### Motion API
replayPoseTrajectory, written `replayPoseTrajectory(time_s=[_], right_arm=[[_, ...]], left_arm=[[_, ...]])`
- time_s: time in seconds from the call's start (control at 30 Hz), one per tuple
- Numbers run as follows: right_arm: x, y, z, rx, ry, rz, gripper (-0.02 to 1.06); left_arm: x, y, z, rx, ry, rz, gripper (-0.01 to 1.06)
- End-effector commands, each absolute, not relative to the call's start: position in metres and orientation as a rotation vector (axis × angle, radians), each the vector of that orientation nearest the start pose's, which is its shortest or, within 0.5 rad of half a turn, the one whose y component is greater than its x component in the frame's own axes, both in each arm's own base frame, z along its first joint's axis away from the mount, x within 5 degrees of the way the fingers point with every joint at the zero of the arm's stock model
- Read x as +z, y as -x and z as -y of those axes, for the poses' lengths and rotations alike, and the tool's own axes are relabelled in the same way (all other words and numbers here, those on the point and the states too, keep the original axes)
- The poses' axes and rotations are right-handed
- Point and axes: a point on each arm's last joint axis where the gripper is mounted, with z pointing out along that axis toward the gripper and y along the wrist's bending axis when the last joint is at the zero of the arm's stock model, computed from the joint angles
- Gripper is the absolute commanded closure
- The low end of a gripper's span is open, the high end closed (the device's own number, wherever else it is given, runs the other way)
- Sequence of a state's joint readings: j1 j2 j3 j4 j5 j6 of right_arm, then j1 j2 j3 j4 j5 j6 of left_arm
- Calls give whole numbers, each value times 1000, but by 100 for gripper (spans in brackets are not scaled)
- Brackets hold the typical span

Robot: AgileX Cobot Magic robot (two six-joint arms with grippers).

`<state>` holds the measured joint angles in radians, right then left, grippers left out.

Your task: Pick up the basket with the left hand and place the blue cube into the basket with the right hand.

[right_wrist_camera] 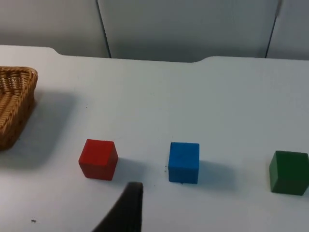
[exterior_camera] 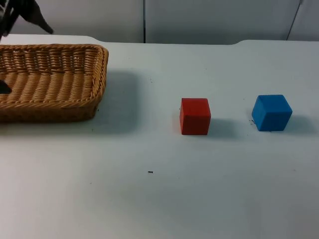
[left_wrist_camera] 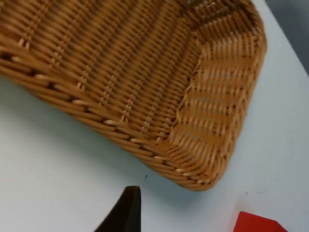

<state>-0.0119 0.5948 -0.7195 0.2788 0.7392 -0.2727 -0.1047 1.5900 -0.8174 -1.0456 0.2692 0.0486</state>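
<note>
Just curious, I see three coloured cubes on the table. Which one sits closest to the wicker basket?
The red cube. It sits nearest the basket; the blue cube comes next in the row, and the green cube lies farthest away.

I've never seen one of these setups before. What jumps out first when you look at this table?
The big woven basket at the table's left end catches the eye first, its near rim seeming to hang over its own shadow, with the left gripper at its left edge. Then come the bright blocks in a row on the white table: a red cube in the middle, the blue cube to its right, and a green cube beyond that.
</note>
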Motion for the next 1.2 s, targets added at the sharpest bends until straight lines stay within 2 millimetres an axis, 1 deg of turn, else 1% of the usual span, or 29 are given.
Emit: replayPoseTrajectory(time_s=[0.0,0.03,0.1,0.13,0.17,0.2,0.3,0.37,0.4,0.5,0.53,0.67,0.73,0.83,0.87,0.93,1.0,1.07,1.17], right_arm=[[344,-118,-13,114,171,-2067,0],[344,-118,-13,114,171,-2067,0],[339,-132,-13,120,158,-2094,0],[337,-144,-13,123,150,-2115,0],[338,-150,-13,126,151,-2134,0],[338,-150,-13,126,151,-2134,0],[342,-168,-14,146,168,-2223,0],[346,-177,-14,150,172,-2237,0],[346,-177,-14,150,172,-2237,0],[352,-183,-14,146,169,-2217,0],[352,-183,-14,146,169,-2217,0],[357,-185,-13,128,170,-2172,0],[357,-185,-13,130,169,-2174,0],[357,-186,-13,129,167,-2167,0],[357,-186,-13,129,167,-2167,0],[357,-186,-13,133,165,-2167,0],[357,-186,-13,138,163,-2167,0],[357,-186,-13,144,160,-2166,0],[358,-186,-14,148,157,-2164,0]], left_arm=[[185,-314,57,-761,1033,-2331,4],[185,-314,57,-761,1033,-2331,4],[178,-316,58,-737,1042,-2333,4],[175,-317,59,-722,1049,-2330,4],[173,-318,59,-714,1066,-2316,4],[173,-318,59,-714,1066,-2316,4],[165,-323,56,-694,1162,-2268,4],[158,-326,53,-670,1231,-2233,4],[158,-326,53,-670,1231,-2233,4],[144,-329,49,-639,1352,-2185,4],[144,-329,49,-639,1352,-2185,4],[123,-334,46,-587,1493,-2139,4],[121,-336,45,-578,1501,-2133,4],[121,-351,48,-603,1492,-2122,4],[121,-351,48,-603,1492,-2122,4],[122,-364,51,-647,1521,-2092,4],[118,-372,55,-693,1571,-2080,4],[116,-373,55,-703,1596,-2074,4],[106,-372,56,-696,1627,-2092,4]])
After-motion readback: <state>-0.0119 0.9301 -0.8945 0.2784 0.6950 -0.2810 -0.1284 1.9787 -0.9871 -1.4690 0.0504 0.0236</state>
